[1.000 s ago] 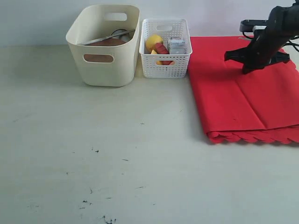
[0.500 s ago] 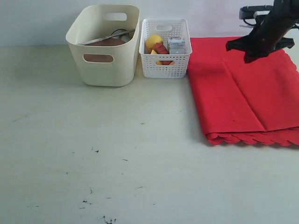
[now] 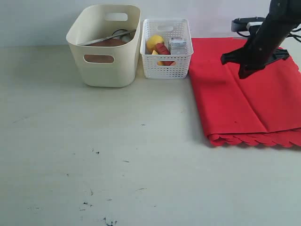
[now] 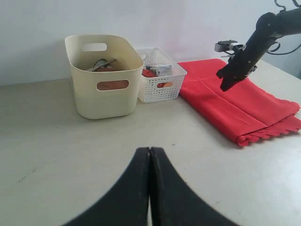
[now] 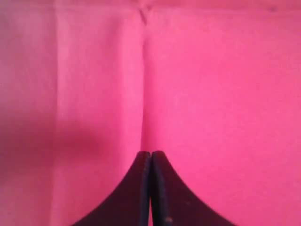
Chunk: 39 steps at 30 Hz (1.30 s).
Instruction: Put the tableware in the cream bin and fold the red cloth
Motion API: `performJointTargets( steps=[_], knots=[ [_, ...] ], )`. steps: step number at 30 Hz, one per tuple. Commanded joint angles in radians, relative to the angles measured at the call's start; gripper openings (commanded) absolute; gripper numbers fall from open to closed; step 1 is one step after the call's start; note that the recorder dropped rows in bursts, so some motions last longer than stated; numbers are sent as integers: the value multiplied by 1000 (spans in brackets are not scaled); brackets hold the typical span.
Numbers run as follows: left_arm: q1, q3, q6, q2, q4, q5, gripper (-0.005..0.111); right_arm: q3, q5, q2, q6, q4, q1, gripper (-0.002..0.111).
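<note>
We find three things in a row at the back of the worktop (image 3: pixel 117 155).
The bin (image 3: pixel 106 70) stands at the left with tableware (image 3: pixel 109 41) in it. The basket (image 3: pixel 167 66) sits just beside it on its right and holds food (image 3: pixel 157 44). The cloth (image 3: pixel 235 103) lies right of the basket, under the right claw (image 3: pixel 243 74).

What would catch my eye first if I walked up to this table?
The bright red cloth, lying folded at the right of the table with its scalloped edges toward the camera, stands out most. A black right gripper, its jaws shut, hangs over it. At the back left stand a cream bin holding tableware and a white lattice basket of food beside it.
</note>
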State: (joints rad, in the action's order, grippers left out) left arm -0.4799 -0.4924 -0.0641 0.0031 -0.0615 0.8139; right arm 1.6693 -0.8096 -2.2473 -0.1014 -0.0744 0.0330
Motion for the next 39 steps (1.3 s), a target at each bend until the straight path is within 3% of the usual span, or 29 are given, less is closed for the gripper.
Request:
performJointTargets(
  steps=[1,19,39],
  knots=[
    [4,6,-10,-3,-5,-2,0,-5,-4,-49,-1,29,1,0],
    [4,6,-10,-3,-5,-4,0,-1,190,-125,84,136,1,0],
    [4,6,-10,-3,-5,-8,0,134,146,-198,49,74,1,0]
  ],
)
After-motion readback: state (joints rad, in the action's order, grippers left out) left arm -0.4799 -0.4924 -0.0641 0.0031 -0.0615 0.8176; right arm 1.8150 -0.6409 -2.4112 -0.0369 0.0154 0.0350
